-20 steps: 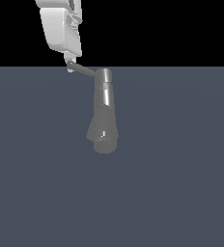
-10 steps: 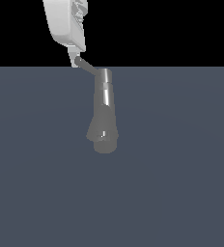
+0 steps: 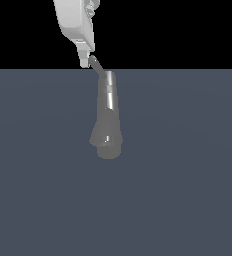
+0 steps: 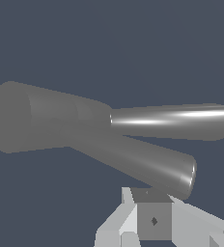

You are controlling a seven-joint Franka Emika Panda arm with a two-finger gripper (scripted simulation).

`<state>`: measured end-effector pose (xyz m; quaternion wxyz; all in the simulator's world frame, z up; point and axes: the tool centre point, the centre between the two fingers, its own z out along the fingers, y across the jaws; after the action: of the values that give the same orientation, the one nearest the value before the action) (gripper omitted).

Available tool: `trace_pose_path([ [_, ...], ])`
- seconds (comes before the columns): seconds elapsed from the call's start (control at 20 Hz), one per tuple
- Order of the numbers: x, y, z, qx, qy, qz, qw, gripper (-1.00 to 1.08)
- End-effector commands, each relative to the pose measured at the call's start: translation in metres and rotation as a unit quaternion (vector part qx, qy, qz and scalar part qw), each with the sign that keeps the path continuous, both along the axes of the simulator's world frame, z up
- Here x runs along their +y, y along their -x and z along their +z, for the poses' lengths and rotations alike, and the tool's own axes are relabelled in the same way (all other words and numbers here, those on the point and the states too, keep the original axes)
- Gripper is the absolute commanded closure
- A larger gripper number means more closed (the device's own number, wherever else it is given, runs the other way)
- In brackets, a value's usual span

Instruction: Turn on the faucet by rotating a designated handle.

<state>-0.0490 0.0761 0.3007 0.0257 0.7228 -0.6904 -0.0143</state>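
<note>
Handle [image 3: 97, 66] swung steeper, touching end effector [image 3: 85, 61], faucet [image 3: 108, 116] below

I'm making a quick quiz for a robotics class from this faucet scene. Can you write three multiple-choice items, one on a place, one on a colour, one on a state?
1. In the exterior view, where is the gripper relative to the faucet?
A. Above its top end, toward the exterior view's left
B. Below its rounded end
C. Far off toward the exterior view's right

2. What colour is the faucet?
A. Red
B. Grey metallic
C. Gold

3. How does the handle lie in the exterior view?
A. Pointing straight down along the column
B. Detached, lying on the floor
C. Slanting up from the faucet's top toward the gripper

Answers: 1 A, the white gripper hangs over the top left of the column. 2 B, both views show grey metal with a bright streak. 3 C, the thin rod runs diagonally from the cap up to the gripper's tip.
</note>
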Motion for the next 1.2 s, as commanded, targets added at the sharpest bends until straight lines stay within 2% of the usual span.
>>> trace_pose_path([
  [0.0, 0.000, 0.000, 0.000, 0.000, 0.000, 0.000, 1.0000, 1.08],
  [0.7, -0.093, 0.000, 0.001, 0.002, 0.001, -0.003, 1.0000, 1.08],
  [0.75, -0.093, 0.000, 0.001, 0.002, 0.001, -0.003, 1.0000, 1.08],
  [0.8, -0.066, -0.001, 0.002, 0.000, -0.001, 0.015, 0.9999, 1.08],
  [1.15, -0.095, -0.021, -0.008, 0.001, 0.000, 0.009, 1.0000, 1.08],
])
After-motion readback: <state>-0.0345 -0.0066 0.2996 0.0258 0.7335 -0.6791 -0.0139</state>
